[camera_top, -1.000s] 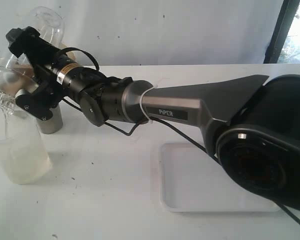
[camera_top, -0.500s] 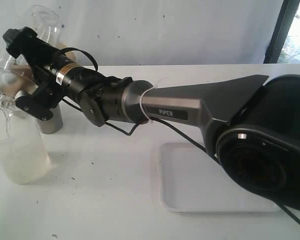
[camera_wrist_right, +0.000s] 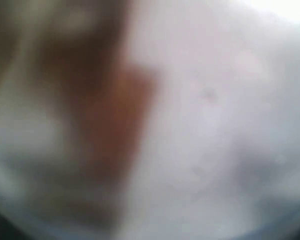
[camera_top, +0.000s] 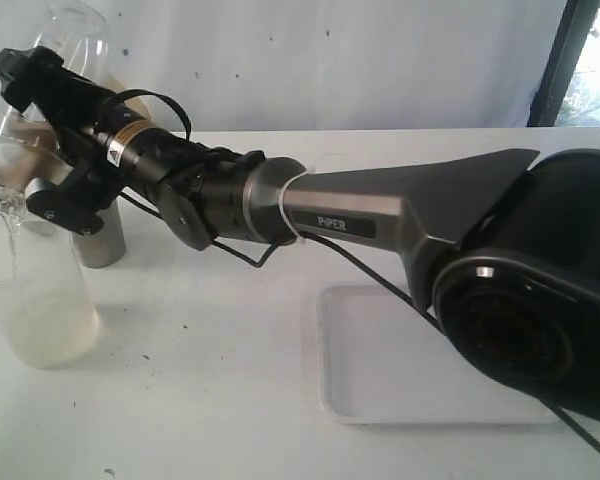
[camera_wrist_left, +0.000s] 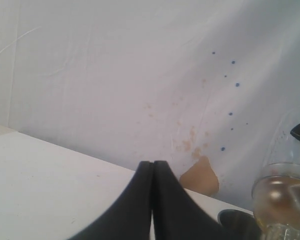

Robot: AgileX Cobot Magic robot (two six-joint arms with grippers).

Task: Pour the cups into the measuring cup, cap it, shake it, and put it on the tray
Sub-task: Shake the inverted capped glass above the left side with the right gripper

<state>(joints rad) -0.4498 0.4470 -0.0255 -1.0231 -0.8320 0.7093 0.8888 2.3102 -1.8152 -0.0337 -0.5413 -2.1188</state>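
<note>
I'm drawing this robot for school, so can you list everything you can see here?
measuring cup: one, clear, with milky liquid low inside, standing at the far left of the exterior view
steel tumbler: one, shiny grey, standing beside the measuring cup, farther back
plastic cup: one, see-through, tipped, held up above the measuring cup
tray: one, white, lying on the table, right of the middle
table: one, white, under everything
cloth: one, white with small blue dots and tan stains, hanging behind the table
left pincer: one, black, shut on nothing
right pincer: one, black, gripping the plastic cup
right arm: one, black and grey, reaching across to the left
</note>
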